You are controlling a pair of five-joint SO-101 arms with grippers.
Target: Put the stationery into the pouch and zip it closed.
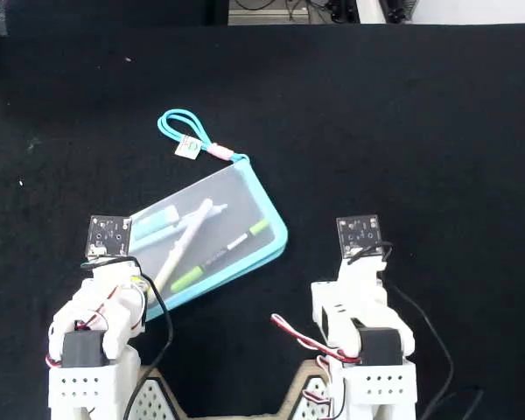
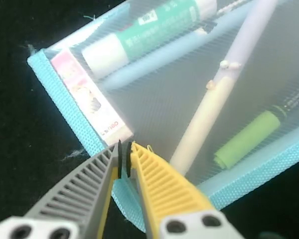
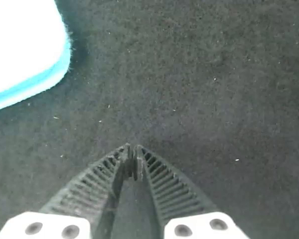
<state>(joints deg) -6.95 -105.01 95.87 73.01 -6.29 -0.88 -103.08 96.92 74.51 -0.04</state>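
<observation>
Stationery in the pouch, zip step in hand
The pouch (image 1: 276, 229) lies slantwise on the surface (image 1: 402, 131), with glue (image 2: 149, 35), pen (image 2: 209, 117) and marker (image 2: 246, 139) showing through its mesh. The left pincer (image 2: 124, 149) is pressed together right at the teal edge near a corner, with a dark sliver between its tips; I cannot tell whether that is the zip tab. The right pincer (image 3: 133, 152) is closed on nothing, over bare surface beside the pouch. To my eye a good zip needs a firm nip on the tab, a pull straight along the edge, and the right arm pinning the pouch
</observation>
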